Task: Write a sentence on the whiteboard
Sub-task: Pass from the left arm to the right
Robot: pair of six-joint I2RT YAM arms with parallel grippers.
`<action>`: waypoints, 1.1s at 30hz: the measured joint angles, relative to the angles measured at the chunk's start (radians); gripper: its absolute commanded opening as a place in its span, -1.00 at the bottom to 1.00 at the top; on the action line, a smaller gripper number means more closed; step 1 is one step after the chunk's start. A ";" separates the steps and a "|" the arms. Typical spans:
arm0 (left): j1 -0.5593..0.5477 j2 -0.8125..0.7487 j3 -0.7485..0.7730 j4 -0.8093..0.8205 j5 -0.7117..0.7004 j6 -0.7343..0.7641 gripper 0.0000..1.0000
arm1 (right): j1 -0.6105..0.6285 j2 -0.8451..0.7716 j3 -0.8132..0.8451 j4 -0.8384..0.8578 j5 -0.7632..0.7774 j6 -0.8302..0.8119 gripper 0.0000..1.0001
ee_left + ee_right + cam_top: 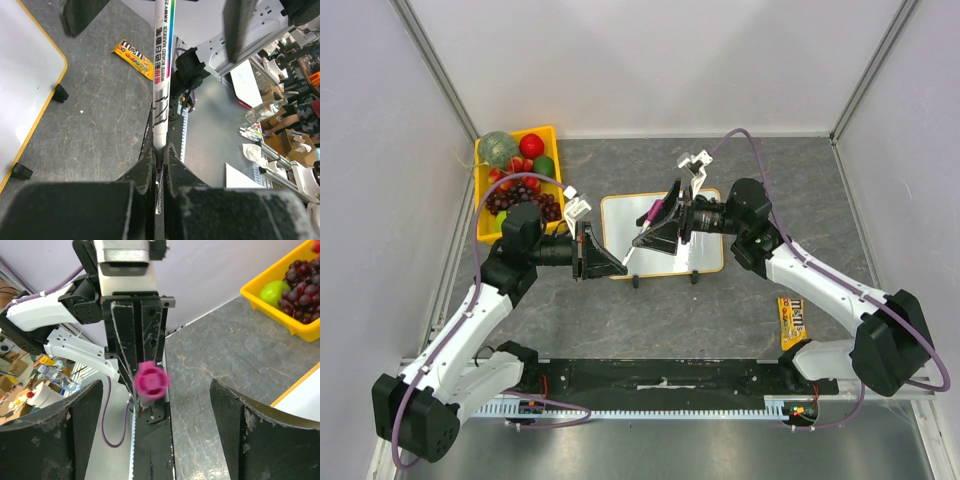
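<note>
The whiteboard [665,215] lies at the table's middle, white with an orange-tan frame and two black clips on its near edge. No sentence shows on its visible parts. My left gripper [618,262] is shut on the tip end of a white marker [651,212], which slants up over the board. In the left wrist view the marker [162,70] rises from between the closed jaws of my left gripper [159,150], and the whiteboard [25,75] lies to the left. My right gripper [650,228] is open. In the right wrist view the marker's pink end [150,381] sits blurred between the wide jaws of my right gripper [156,385].
A yellow basket [552,133] of fruit stands at the back left, and its corner shows in the right wrist view [280,287]. A yellow candy packet [792,320] lies near the right arm and also shows in the left wrist view [132,59]. Grey walls enclose the table.
</note>
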 measured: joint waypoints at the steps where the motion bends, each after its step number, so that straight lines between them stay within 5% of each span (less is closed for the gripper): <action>1: -0.003 -0.004 -0.001 0.006 0.004 -0.001 -0.96 | 0.000 0.007 0.003 -0.011 -0.011 -0.003 0.75; 7: -0.011 -0.006 -0.001 0.019 0.018 -0.007 -0.96 | 0.000 0.031 0.003 -0.056 -0.041 -0.007 0.39; 25: -0.013 0.000 -0.011 0.024 0.016 -0.013 -0.96 | 0.000 0.042 0.004 -0.085 -0.074 0.010 -0.28; 30: -0.016 0.005 -0.011 0.023 0.014 -0.013 -0.96 | 0.000 0.042 0.004 -0.084 -0.085 0.022 -0.62; 33: -0.016 0.007 -0.014 0.021 0.010 -0.013 -0.96 | 0.000 0.040 0.004 -0.084 -0.096 0.034 -1.00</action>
